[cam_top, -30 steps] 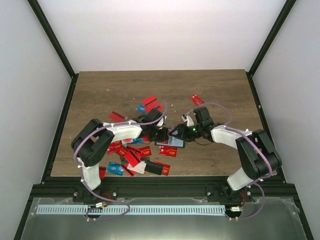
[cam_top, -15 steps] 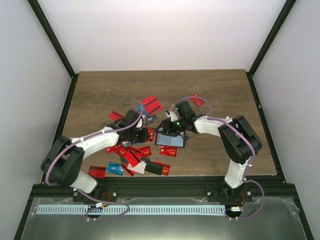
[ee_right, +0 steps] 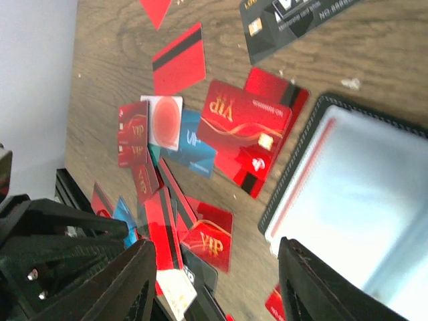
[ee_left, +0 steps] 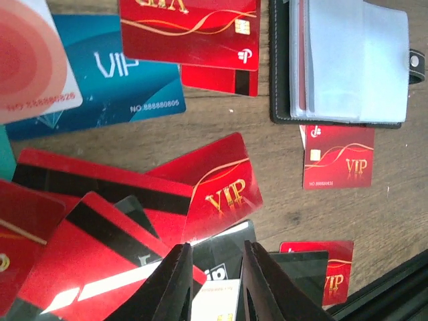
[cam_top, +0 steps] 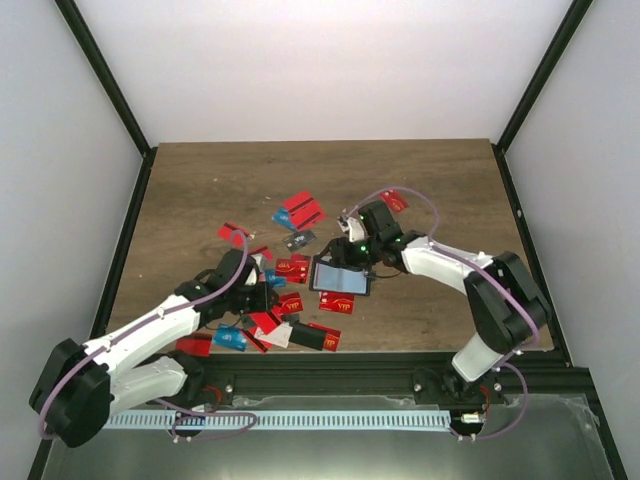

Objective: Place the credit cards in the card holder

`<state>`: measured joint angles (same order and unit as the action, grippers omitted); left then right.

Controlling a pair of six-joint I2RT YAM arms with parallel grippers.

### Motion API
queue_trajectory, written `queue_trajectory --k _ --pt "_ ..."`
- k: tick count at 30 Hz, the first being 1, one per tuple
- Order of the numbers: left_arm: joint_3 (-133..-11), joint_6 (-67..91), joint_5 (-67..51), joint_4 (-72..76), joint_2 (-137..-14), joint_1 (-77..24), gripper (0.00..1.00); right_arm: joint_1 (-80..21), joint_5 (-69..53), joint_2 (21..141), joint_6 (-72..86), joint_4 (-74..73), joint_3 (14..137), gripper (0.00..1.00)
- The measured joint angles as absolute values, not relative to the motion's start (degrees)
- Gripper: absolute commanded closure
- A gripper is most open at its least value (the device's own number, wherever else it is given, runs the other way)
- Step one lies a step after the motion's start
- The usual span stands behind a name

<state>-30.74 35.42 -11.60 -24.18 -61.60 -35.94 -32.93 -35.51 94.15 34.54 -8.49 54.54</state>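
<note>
Left fingers: the left gripper (ee_left: pixel 214 249) is parted by a narrow gap and holds nothing; it hangs low over the near heap of credit cards (cam_top: pixel 290 303), with a black-and-white card showing in the gap.
Right fingers: the right gripper (ee_right: pixel 214 244) is spread wide and empty, poised over the left edge of the card holder (cam_top: pixel 342 279); whether it touches the holder cannot be told.
Card holder: lies unfolded and flat near the table's middle, with the greyish-blue pockets facing up and a snap stud at one edge. A thin red edge shows through the sleeves.
Around the holder: one red VIP card (ee_left: pixel 338 164) lies just beside its near edge, and red cards overlap by its left side.
Loose cards: mostly red, a few blue, some showing a black stripe; they are heaped at front left, with a few red ones scattered farther back.
Dark grey card (cam_top: pixel 300 240): lies flat behind the holder, apart from it.
Surface: wood-grain table (cam_top: pixel 200 190).
Room: white walls (cam_top: pixel 320 60) and black frame posts (cam_top: pixel 100 80).
</note>
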Motion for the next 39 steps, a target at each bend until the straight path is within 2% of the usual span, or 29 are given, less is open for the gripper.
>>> queue_trajectory --k 5,13,20,27,39 --pt "-29.34 39.51 -9.78 -26.55 -58.00 -38.30 0.71 -35.92 -31.92 87.24 34.09 -9.28 48.18 0.47" --pt "-26.35 48.56 -4.29 -28.86 -55.81 -46.89 0.67 -45.52 -28.99 83.26 34.06 -9.80 42.89 0.47" --pt "-25.02 58.46 -2.46 -30.59 -52.80 -59.31 0.65 -50.52 -27.31 85.12 33.08 -9.04 41.58 0.47" --pt "-20.71 65.76 -3.38 -26.68 -52.80 -66.35 0.65 -53.36 -27.16 92.27 32.18 -7.05 41.50 0.47" --pt "-14.46 74.41 -0.58 -12.88 -57.41 -70.61 0.57 -55.81 -28.99 93.51 31.97 -3.18 41.01 0.47"
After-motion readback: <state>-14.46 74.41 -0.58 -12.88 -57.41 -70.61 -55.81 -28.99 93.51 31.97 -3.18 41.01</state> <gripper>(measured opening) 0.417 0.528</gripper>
